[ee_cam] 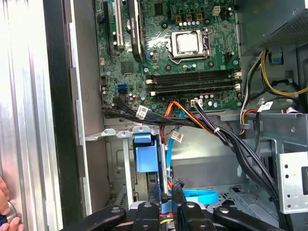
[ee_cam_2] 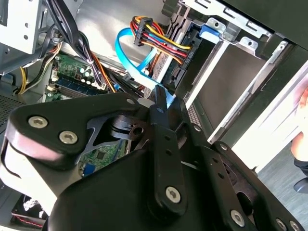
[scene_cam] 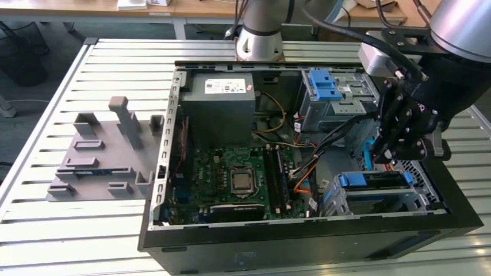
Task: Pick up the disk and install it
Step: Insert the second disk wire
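Ribbed metal bench [scene_cam: 46,230] carries an open computer case [scene_cam: 307,241]. Inside it, toward the exterior view's right, the disk [scene_cam: 373,180] with its blue bracket appears to sit in the lower drive bay, also seen in the first wrist view [ee_cam: 146,159]. Just above it hangs the tool [scene_cam: 399,150], its black fingers [ee_cam: 166,211] drawn nearly together around a light-blue data cable [ee_cam_2: 139,67]; whether they actually pinch it, I cannot tell. Seating well probably means keeping the cables clear of the bay. Motherboard [scene_cam: 238,178] lies farther left.

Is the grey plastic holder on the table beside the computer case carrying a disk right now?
No, the grey holder on the slatted table at the exterior view's left has slots and posts, one slot holding a thin dark-blue stick, but no drive in them.
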You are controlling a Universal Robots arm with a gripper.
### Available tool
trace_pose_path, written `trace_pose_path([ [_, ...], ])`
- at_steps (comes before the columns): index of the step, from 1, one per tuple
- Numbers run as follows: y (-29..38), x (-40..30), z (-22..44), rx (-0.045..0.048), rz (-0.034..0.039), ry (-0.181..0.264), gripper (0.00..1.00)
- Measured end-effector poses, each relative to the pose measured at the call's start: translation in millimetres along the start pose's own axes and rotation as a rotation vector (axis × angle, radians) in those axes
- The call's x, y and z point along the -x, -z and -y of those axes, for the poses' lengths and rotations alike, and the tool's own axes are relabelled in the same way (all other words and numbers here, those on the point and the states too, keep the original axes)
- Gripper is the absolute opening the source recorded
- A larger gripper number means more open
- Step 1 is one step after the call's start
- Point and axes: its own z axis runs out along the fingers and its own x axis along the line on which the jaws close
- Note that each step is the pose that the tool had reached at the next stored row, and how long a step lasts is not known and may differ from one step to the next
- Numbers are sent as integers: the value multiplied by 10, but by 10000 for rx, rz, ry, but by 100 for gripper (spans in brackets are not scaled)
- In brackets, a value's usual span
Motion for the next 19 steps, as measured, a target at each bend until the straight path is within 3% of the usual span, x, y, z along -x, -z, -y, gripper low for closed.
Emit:
trace_pose_path([
  [3,-22,0,0,6,56,1,25],
  [6,-42,1,2,24,228,6,25],
  [9,-56,3,11,42,384,8,18],
  [13,-70,6,39,77,385,7,16],
  [14,-71,6,39,75,340,6,16],
  [16,-73,6,40,54,158,6,16],
  [19,-78,6,41,10,-272,-8,16],
])
